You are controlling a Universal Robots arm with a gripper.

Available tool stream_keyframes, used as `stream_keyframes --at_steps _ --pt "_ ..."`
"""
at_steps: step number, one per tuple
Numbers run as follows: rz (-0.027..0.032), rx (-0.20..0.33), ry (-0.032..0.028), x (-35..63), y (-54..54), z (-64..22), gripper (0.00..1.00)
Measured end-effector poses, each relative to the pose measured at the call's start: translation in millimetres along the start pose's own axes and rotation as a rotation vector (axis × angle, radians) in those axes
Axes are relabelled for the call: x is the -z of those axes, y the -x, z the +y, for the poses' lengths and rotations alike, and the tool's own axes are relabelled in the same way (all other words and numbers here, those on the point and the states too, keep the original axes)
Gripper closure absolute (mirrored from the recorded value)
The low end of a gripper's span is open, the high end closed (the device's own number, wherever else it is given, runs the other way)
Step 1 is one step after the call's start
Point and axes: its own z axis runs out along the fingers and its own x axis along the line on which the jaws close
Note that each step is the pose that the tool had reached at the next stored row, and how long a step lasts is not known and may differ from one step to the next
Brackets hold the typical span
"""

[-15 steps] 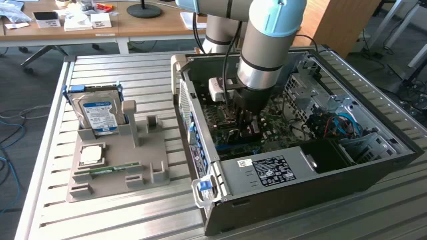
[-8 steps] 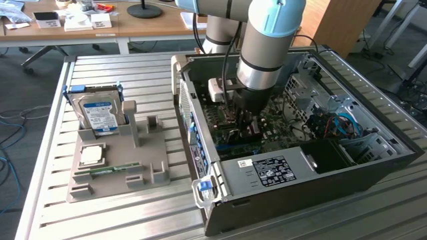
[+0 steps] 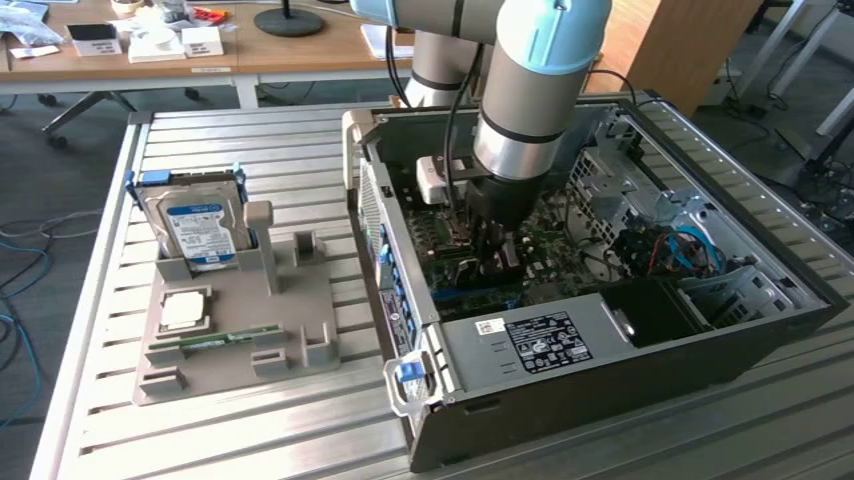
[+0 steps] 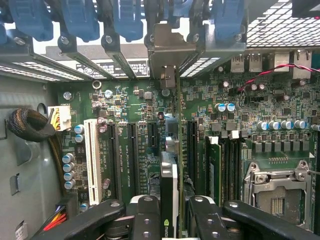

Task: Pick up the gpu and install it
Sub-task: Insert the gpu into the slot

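- Exterior view: the arm reaches down into the open computer case, which lies on its side in the right half of the frame, and the gripper is low over the green motherboard near the centre of the frame.
- Wrist view: the gripper at the bottom centre of the frame is closed partway on the gpu, one black finger on each face of the card; the card stands on edge between them.
- The pickup is done, then, and the card is off the grey holder at the lower left of the exterior view, where the hard drive and the memory stick remain.
- The gpu's metal bracket reaches the rear slot openings at the top centre of the wrist view, and its lower edge lines up along the slots on the board.
- I cannot tell whether the card is fully seated; since the gripper has not let go, the install looks close to done but not finished.
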Motion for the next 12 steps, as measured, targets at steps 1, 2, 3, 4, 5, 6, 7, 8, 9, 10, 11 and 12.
stream_keyframes --at_steps 1,2,3,4,5,6,7,8,9,10,11,12 --pt "0.0001 0.0 0.0 0.0 0.0 0.0 0.73" --pt "0.0001 0.0 0.0 0.0 0.0 0.0 0.73" --pt "0.0001 0.0 0.0 0.0 0.0 0.0 0.73" --pt "0.0 0.0 0.0 0.0 0.0 0.0 0.73" --pt "0.0001 0.0 0.0 0.0 0.0 0.0 0.73" --pt "0.0 0.0 0.0 0.0 0.0 0.0 0.73" --pt "-0.0009 -0.001 0.0011 -0.2 0.1 0.3 0.73" --pt "-0.0012 -0.001 0.0002 -0.5 0.0 0.6 0.73" --pt "-0.0009 -0.001 -0.0005 -0.4 0.0 0.4 0.67" --pt "0.0 0.0 0.0 0.0 0.0 0.2 0.67" --pt "-0.0002 0.0 -0.0001 -0.1 0.0 0.0 0.6" --pt "-0.0001 0.0 -0.0001 -0.1 0.0 0.0 0.6"
